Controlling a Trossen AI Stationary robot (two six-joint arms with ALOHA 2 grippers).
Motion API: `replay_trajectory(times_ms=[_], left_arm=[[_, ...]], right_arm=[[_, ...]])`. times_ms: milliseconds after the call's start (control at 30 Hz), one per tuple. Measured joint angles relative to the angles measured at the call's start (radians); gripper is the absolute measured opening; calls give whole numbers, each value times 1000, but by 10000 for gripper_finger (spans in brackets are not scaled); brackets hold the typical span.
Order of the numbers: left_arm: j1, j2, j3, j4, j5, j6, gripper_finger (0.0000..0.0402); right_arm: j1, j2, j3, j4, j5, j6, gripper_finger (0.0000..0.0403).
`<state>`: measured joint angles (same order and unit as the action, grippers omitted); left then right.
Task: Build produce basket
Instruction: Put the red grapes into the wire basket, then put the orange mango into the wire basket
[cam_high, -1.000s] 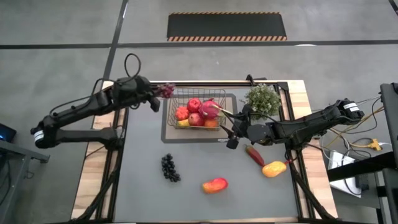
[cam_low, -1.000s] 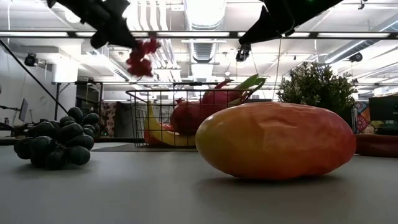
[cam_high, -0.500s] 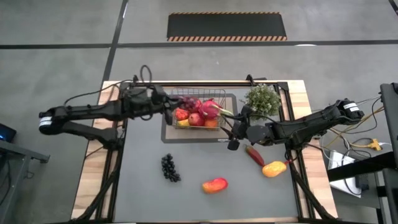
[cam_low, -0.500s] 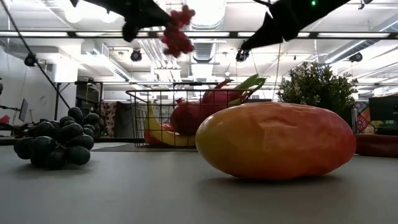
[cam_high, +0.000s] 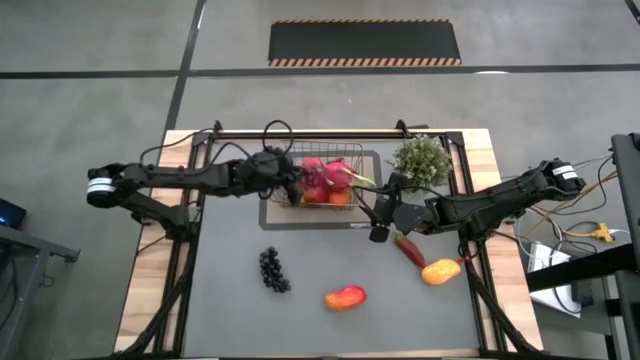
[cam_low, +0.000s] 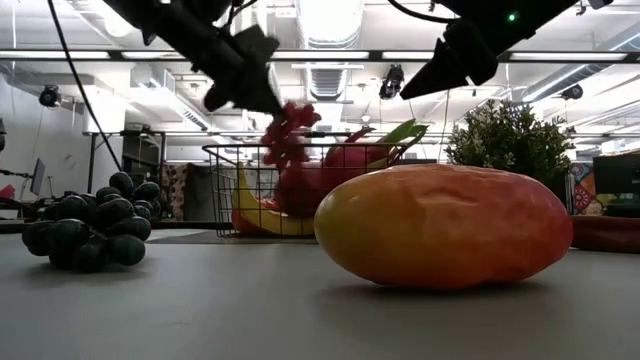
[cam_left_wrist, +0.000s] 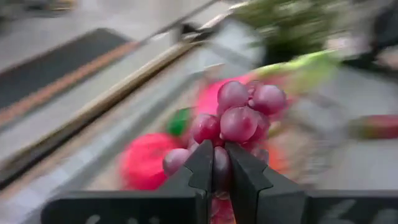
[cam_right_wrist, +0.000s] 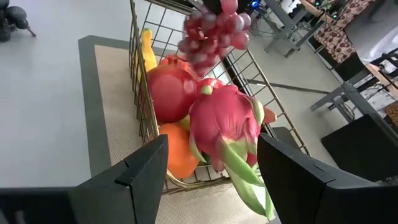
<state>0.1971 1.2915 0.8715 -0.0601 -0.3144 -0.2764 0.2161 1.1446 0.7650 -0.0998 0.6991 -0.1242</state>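
The left gripper (cam_left_wrist: 214, 163), pinching a bunch of red grapes (cam_left_wrist: 239, 117), hung over the left part of the wire basket (cam_high: 327, 181), which sat on a grey tray (cam_high: 272, 215) at the far side of the table (cam_high: 230, 270). Inside lay a dragon fruit (cam_right_wrist: 224, 127), apple (cam_right_wrist: 169, 93), orange (cam_right_wrist: 177, 154) and banana (cam_right_wrist: 148, 51). The right gripper (cam_high: 379, 218), fingers spread and empty, waited just right of the basket. Dark grapes (cam_high: 272, 269), two mangoes (cam_high: 345, 297) (cam_high: 440, 270) and a red pepper (cam_high: 410, 248) lay nearer, beside a leafy plant (cam_high: 422, 160).
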Motion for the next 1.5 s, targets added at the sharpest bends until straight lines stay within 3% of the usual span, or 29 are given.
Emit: replay_trajectory(times_ms=[100, 200, 633, 1067, 1333, 1500], left_arm=[[7, -7, -4, -65, -147, 7, 12], [15, -9, -10, -62, -196, 37, 13], [85, 102, -7, -54, -199, 48, 18], [91, 132, 1, -56, -192, 109, 133], [62, 94, 39, -55, -146, 137, 142], [-28, 37, 38, -33, -104, 144, 142]], right_arm=[[0, 0, 0, -1, 0, -1, 231], [0, 0, 0, -2, 0, 0, 231], [0, 0, 0, -59, 0, 79, 231], [5, -3, -1, -60, -2, 89, 231], [47, -5, 4, -37, -187, 194, 231], [112, 10, 4, -36, -210, 266, 231]])
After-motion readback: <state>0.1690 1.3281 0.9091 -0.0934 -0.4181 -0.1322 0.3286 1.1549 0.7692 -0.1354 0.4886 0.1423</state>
